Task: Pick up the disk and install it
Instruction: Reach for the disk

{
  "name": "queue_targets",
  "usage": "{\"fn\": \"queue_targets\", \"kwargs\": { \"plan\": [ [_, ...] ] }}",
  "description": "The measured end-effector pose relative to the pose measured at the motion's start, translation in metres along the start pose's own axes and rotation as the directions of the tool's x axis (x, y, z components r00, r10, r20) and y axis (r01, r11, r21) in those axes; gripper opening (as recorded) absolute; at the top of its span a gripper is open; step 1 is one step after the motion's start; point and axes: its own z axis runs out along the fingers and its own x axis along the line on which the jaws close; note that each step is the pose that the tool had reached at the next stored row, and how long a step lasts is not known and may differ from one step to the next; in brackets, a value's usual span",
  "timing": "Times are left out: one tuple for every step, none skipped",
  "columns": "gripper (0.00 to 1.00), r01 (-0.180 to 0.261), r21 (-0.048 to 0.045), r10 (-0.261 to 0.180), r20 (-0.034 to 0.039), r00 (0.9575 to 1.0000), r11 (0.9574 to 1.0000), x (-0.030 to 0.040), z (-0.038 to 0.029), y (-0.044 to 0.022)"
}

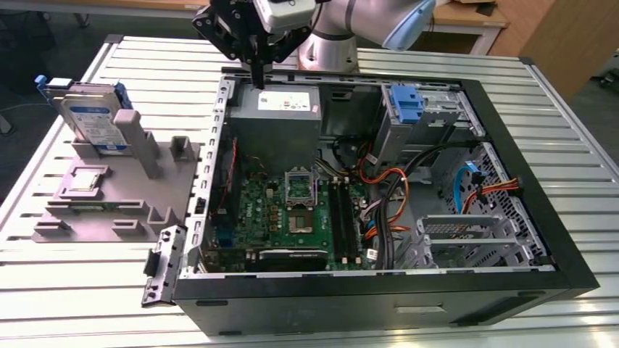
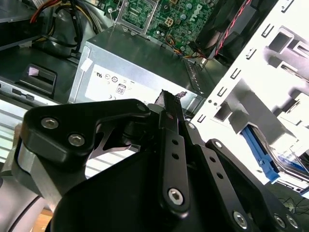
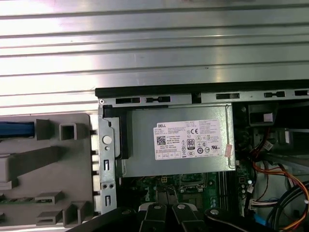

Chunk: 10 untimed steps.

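1. Clenched, empty hand [image 1: 259,80] hangs over power supply [image 1: 278,109] at far wall of open case [image 1: 387,293].
2. Upright disk [image 1: 92,119] sits in grey fixture [image 1: 106,196] near desk [image 1: 58,290] edge at the exterior view's left, well apart from hand.

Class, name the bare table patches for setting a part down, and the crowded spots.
Free: table slats at the exterior view's lower left, bordered by grey fixture and case; also right of the case. Crowded: among cables inside.
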Motion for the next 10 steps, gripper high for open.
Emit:
{"fn": "queue_targets", "kwargs": {
  "plan": [
    [0.10,0.000,-0.0001,0.000,0.0000,1.0000,1.0000,0.0004,0.0001,0.0000],
    [0.10,0.000,-0.0001,0.000,0.0000,1.0000,1.0000,0.0008,0.0003,-0.0001],
    [0.10,0.000,-0.0001,0.000,-0.0001,1.0000,1.0000,0.0012,0.0004,-0.0001],
    [0.10,0.000,-0.0001,0.000,-0.0002,1.0000,1.0000,0.0016,0.0005,-0.0001],
    [0.10,0.000,0.0000,0.000,-0.0004,1.0000,1.0000,0.0020,0.0005,-0.0002],
    [0.10,0.000,0.0000,0.000,-0.0005,1.0000,1.0000,0.0024,0.0006,-0.0002],
    [0.10,0.000,0.0000,0.000,-0.0006,1.0000,1.0000,0.0028,0.0007,-0.0002],
    [0.10,0.000,0.0000,0.000,-0.0007,1.0000,1.0000,0.0031,0.0007,-0.0003],
    [0.10,0.000,0.0000,0.000,-0.0008,1.0000,1.0000,0.0035,0.0009,-0.0003],
    [0.10,0.000,0.0002,0.000,-0.0011,1.0000,1.0000,0.0038,0.0009,-0.0003]
  ]
}}
